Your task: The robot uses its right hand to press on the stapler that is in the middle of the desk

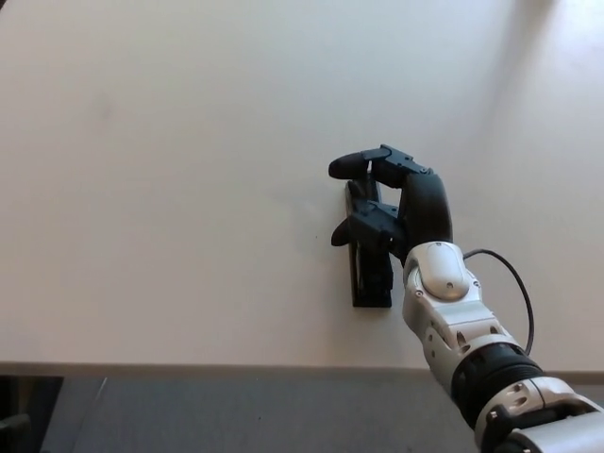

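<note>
Black stapler lying lengthwise on the pale surface, near its front edge — its far half is covered by the right hand. The hand rests over the stapler with 2 fingers and thumb spread, grasping nothing. White forearm enters from the lower right.

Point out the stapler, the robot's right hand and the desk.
stapler (372,283): head view, on its near end, below the hand.
right hand (401,203): head view, on the black palm over the stapler.
desk (170,189): head view, on bare tabletop left of the stapler.
</note>
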Robot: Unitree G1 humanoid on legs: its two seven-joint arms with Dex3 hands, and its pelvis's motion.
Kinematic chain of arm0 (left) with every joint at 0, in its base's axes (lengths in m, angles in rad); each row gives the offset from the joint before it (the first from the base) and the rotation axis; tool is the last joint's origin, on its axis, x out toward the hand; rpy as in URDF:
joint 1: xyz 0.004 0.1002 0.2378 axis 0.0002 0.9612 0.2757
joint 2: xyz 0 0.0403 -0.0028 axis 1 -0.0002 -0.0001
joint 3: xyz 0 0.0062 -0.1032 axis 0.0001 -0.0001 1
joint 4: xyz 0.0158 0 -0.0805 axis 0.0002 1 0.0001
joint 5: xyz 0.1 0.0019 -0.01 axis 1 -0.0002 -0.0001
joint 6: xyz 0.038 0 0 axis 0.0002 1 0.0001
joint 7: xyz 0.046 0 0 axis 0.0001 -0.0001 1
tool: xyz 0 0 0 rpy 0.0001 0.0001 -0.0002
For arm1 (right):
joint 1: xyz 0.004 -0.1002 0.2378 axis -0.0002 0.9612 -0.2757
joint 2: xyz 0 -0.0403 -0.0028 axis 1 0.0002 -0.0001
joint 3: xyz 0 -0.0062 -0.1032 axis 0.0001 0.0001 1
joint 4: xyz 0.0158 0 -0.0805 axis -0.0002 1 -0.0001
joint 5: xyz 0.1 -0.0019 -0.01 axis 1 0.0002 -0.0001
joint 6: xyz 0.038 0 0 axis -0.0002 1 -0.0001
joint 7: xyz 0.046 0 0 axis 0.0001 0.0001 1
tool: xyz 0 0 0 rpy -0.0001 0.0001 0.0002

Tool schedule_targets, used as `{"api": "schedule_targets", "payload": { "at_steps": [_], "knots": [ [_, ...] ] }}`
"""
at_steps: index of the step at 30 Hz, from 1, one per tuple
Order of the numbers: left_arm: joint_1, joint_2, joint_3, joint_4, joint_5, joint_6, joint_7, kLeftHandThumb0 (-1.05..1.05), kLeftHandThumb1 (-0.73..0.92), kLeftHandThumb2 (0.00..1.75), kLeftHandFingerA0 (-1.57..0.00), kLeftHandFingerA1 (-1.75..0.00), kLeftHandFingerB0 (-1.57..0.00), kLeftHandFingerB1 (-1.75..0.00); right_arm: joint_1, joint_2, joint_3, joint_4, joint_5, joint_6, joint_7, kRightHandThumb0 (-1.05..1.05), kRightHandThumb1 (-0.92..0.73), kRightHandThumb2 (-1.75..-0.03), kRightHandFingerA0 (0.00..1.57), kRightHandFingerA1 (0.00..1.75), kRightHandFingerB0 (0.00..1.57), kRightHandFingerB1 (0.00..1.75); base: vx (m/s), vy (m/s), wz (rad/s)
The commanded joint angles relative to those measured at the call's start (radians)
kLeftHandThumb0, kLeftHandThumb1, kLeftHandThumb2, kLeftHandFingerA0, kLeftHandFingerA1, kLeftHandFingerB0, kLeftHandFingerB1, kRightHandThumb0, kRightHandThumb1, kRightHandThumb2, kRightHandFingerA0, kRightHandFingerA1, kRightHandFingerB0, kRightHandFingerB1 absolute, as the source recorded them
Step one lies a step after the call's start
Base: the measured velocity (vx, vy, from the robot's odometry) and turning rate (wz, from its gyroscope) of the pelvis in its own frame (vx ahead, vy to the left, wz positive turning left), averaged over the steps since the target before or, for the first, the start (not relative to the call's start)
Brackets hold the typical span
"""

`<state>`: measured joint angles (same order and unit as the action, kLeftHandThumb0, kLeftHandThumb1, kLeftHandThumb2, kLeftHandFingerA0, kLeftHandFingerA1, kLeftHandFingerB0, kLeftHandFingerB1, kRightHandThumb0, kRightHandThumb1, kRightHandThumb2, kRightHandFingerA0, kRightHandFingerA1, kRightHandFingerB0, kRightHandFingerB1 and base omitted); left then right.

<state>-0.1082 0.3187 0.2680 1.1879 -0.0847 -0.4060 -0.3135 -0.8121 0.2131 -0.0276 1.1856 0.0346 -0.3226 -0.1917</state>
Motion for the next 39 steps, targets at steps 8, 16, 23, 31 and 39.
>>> {"api": "schedule_targets", "payload": {
  "at_steps": [8, 16, 23, 31, 39],
  "knots": [
    [-0.002, 0.011, -0.003, 0.007, 0.0, -0.017, 0.014, -0.67, 0.91, 0.68, -0.26, -0.34, -0.25, -0.31, 0.189, 0.019, 0.041, 0.119, -0.058, 0.064, 0.012, -0.1, -0.82, -0.66, 1.18, 1.21, 0.77, 1.13, 0.0, 0.0, 0.0],
    [0.181, -0.013, -0.004, -0.009, -0.007, -0.052, -0.021, -0.65, 0.92, 0.69, -0.26, -0.32, -0.25, -0.31, 0.413, 0.028, 0.111, 0.143, -0.113, 0.021, -0.018, -0.19, -0.81, -0.64, 1.18, 1.21, 0.74, 0.93, 0.0, 0.0, 0.0],
    [0.309, -0.036, -0.029, -0.023, 0.038, -0.099, 0.088, -0.7, 0.89, 0.67, -0.3, -0.34, -0.28, -0.32, 0.552, 0.037, 0.154, 0.159, -0.133, -0.015, -0.026, -0.17, -0.83, -0.64, 1.18, 1.17, 0.77, 1.03, 0.0, 0.0, 0.0],
    [0.335, -0.042, -0.03, -0.027, 0.032, -0.088, 0.097, -0.69, 0.89, 0.67, -0.31, -0.34, -0.27, -0.32, 0.604, 0.034, 0.178, 0.173, -0.136, -0.029, -0.031, -0.2, -0.82, -0.64, 1.16, 1.14, 0.75, 1.03, 0.0, 0.0, 0.0],
    [0.285, -0.023, -0.029, -0.019, 0.017, -0.093, 0.046, -0.7, 0.88, 0.67, -0.31, -0.34, -0.29, -0.32, 0.506, 0.032, 0.159, 0.152, -0.103, -0.024, -0.033, -0.15, -0.84, -0.65, 1.14, 1.16, 0.75, 1.04, 0.0, 0.0, 0.0]
  ]
}}
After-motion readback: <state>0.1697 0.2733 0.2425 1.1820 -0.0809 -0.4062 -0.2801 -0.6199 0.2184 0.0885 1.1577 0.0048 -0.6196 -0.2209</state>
